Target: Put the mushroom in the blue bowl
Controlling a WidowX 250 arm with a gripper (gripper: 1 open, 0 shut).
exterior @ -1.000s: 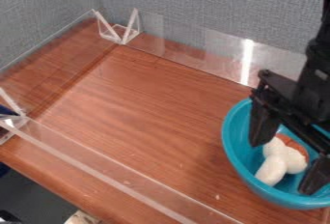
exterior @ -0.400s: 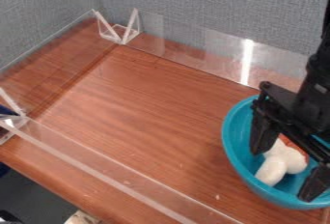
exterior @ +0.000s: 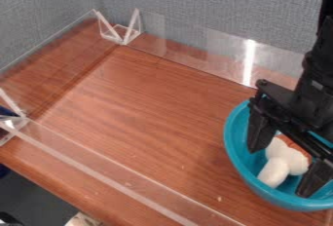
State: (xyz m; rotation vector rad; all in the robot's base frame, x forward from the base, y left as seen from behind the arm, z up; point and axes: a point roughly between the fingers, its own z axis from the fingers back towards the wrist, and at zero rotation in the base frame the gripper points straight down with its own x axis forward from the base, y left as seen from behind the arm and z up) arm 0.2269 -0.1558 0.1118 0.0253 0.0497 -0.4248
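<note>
The single camera view looks down at an angle on a reddish-brown wooden counter [exterior: 130,103] bordered by low clear acrylic walls [exterior: 196,50], with a grey-blue textured wall behind.

At the right edge of the counter sits the blue bowl [exterior: 247,157], a deep, glossy teal vessel partly cut off by the edge of the picture. Inside it lies the mushroom [exterior: 278,165], its thick cream-white stem towards the near side of the bowl and a bit of red-orange cap showing at the far right, close to the gripper's right finger. The mushroom rests on the bowl's inner floor.

The black gripper [exterior: 289,155] hangs from a dark arm that enters from the upper right and points straight down into the bowl. Its jaws stand wide apart, about as far as they go. One finger [exterior: 264,132] reaches down at the left, inside the bowl's left rim, and the other comes down on the right, near the bowl's lower right side. The mushroom lies between the two fingers, and neither finger is clamped on it. Whether the right finger touches the cap cannot be told from this angle. The gripper holds nothing.

A small clear folded stand [exterior: 120,27] sits at the far left corner of the counter, well apart from the bowl.
</note>
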